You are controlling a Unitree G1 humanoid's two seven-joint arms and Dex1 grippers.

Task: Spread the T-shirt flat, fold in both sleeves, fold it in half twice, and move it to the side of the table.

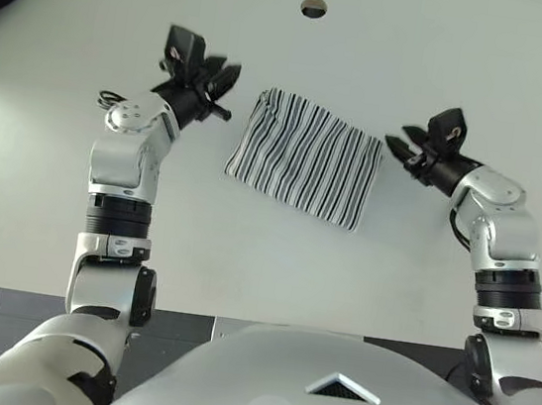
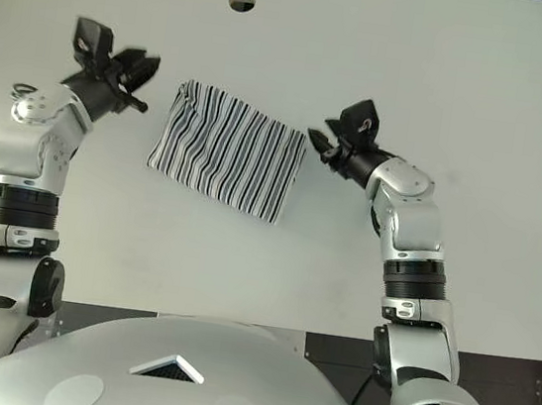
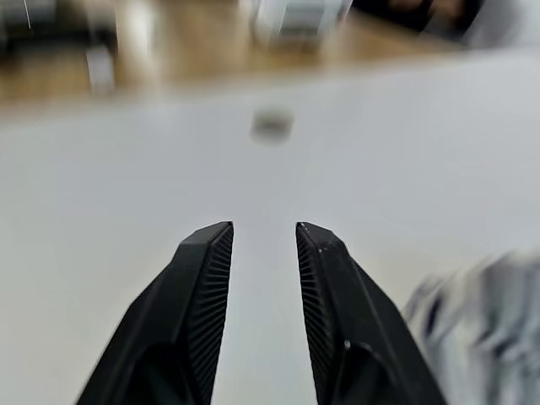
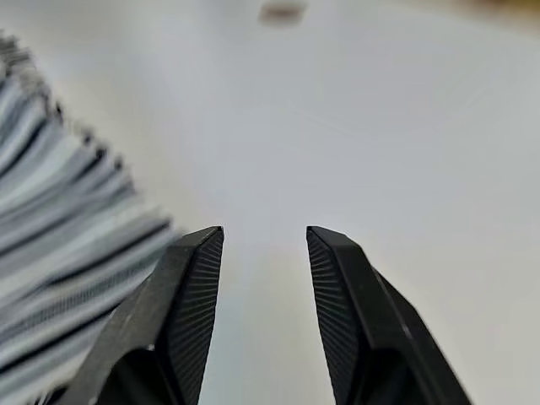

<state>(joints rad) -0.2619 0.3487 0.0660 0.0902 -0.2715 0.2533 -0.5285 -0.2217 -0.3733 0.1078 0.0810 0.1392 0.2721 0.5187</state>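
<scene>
White table [image 1: 488,71] bears the folded striped T-shirt [image 1: 305,157], lying flat.

Smooth white surface [image 1: 487,81], round dark hole [image 1: 314,7] near its far edge; lying at centre, folded black-and-white striped fabric T-shirt [image 1: 305,159].

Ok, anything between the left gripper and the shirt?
Nothing: just a bare strip of table separates the open left gripper from the folded shirt, clearest in the left eye view.

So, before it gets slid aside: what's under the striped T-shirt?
The folded T-shirt lies flat on the white table. Its own layers cover the patch beneath, so whether anything else is under it cannot be seen.
</scene>
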